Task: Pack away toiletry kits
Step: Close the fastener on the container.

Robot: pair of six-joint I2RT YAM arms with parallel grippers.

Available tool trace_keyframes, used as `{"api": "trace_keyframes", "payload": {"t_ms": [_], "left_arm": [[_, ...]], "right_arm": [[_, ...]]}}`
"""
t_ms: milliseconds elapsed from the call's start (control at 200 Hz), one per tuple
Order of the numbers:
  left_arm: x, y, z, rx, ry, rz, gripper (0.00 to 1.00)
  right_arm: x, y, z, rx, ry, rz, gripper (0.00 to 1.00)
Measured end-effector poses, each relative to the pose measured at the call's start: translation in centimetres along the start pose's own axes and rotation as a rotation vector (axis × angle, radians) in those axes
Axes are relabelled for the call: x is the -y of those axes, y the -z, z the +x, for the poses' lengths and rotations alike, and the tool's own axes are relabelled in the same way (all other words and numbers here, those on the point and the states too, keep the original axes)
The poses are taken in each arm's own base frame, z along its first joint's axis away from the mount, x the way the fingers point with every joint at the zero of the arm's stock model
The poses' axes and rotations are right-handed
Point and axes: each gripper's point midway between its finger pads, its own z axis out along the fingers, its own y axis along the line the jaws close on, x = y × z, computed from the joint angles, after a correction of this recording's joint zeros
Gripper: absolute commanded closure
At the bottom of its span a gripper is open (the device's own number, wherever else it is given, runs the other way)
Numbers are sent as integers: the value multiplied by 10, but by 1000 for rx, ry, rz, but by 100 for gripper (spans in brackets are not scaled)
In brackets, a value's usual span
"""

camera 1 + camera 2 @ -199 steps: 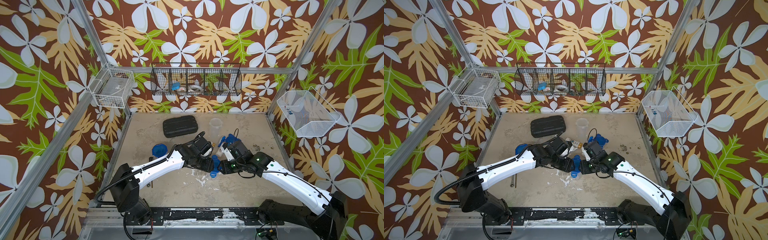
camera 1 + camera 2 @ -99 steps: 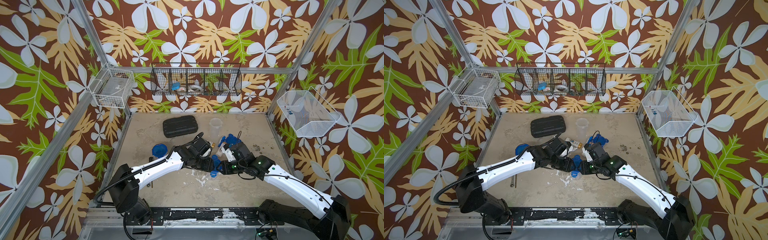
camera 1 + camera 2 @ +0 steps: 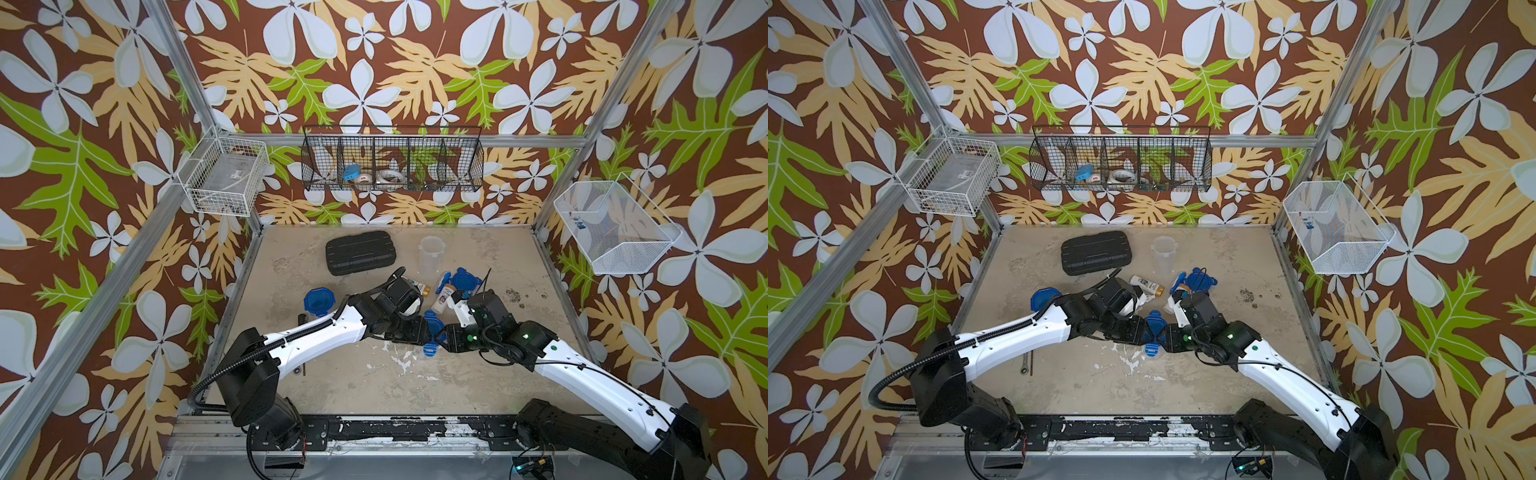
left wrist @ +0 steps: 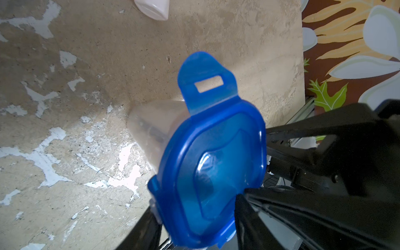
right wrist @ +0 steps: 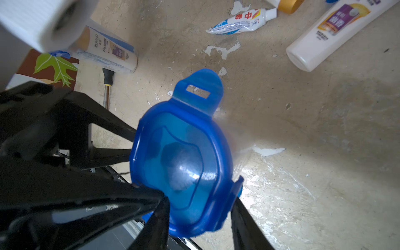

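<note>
Centre of the surface [image 3: 415,386]: clear tumbler [image 4: 149,127] with blue lid [image 5: 181,162] on. The left hand [image 4: 194,213] and right hand [image 5: 198,205] each clamp the lid rim, from opposite sides. Clip flaps at front and back unlatched, sticking out.

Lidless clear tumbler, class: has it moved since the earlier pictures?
No. The lidless clear tumbler keeps the same gap from the black ribbed case.

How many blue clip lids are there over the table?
3: one lid between left gripper and right gripper, one beside the left arm, one behind the right arm. More may be hidden.
</note>
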Motion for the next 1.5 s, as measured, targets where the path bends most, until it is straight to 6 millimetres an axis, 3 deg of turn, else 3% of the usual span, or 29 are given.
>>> {"api": "trace_keyframes", "payload": {"t_ms": [1246, 1501], "left_arm": [[-4, -1, -4, 5, 50, -28, 48], [1, 3, -5, 1, 6, -16, 38]], "right_arm": [[4, -8, -10, -52, -16, -55, 50], [4, -1, -24, -26, 33, -19, 46]]}}
